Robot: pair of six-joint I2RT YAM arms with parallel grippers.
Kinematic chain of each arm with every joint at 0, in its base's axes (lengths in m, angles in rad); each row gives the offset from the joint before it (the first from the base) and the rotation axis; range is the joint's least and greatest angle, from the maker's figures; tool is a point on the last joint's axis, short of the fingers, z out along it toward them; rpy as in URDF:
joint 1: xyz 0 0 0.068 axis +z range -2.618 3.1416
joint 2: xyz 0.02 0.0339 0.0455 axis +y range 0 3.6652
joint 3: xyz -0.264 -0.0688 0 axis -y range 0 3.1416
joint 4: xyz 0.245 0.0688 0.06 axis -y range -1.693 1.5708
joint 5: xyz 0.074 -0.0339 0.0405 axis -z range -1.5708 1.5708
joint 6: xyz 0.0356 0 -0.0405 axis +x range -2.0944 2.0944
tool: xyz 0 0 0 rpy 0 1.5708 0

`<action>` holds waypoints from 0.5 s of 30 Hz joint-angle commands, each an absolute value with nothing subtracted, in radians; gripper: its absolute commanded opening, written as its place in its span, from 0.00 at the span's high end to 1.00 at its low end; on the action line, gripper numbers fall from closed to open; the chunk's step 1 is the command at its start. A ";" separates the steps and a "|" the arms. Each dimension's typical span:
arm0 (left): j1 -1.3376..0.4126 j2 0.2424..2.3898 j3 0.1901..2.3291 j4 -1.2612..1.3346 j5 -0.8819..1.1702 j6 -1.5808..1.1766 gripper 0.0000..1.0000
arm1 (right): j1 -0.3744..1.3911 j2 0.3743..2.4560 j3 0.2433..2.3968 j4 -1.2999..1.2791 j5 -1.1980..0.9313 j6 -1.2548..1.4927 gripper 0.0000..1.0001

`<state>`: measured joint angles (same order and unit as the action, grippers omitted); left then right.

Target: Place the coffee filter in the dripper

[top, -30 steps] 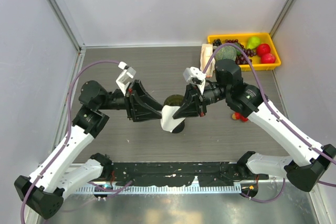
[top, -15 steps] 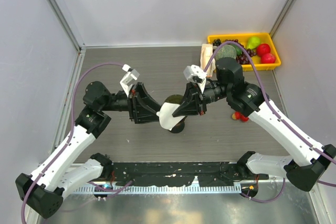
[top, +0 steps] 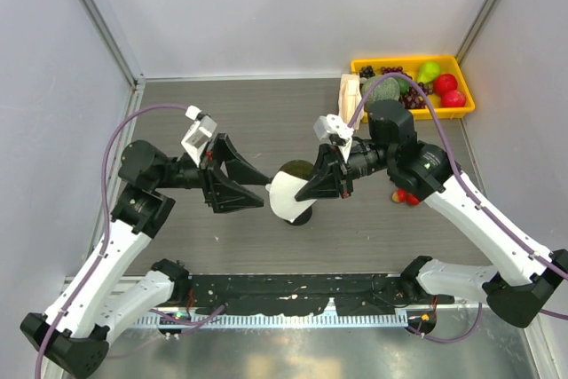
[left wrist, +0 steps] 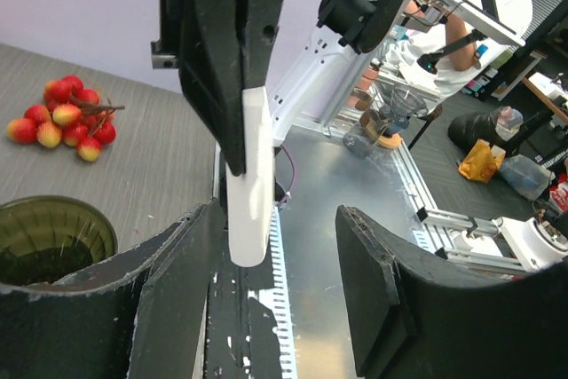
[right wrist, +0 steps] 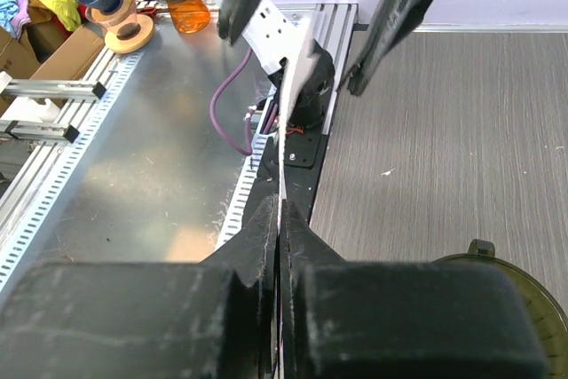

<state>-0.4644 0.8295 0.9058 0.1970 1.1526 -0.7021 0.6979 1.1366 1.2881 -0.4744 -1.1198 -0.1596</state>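
- My right gripper (top: 308, 191) pinches the filter (top: 284, 194) just over the dripper (top: 298, 169).
- My left gripper (top: 261, 193) gapes wide left of the dripper, clear of the filter.
- Red fruit (top: 405, 197) lies right of the dripper.

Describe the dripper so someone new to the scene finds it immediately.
Start at the centre of the table. The dripper stands there, partly covered by the white coffee filter in the right gripper. It is the only dark olive, round-rimmed funnel.
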 commanded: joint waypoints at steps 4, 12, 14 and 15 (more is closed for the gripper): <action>-0.462 0.836 0.979 0.193 1.141 -0.684 0.39 | 0.698 1.112 1.301 -0.462 -1.132 -0.169 0.95; -0.465 0.870 0.986 0.084 1.049 -0.607 0.50 | 0.701 1.114 1.298 -0.459 -1.138 -0.167 0.95; -0.466 0.874 0.992 0.084 1.049 -0.609 0.50 | 0.701 1.115 1.293 -0.454 -1.140 -0.167 0.95; -0.466 0.877 0.992 0.083 1.051 -0.611 0.50 | 0.701 1.114 1.290 -0.453 -1.140 -0.169 0.95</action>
<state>-0.4644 0.8738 0.9482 0.0929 1.0775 -0.6361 0.6983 1.1351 1.2877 -0.4793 -1.1210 -0.1596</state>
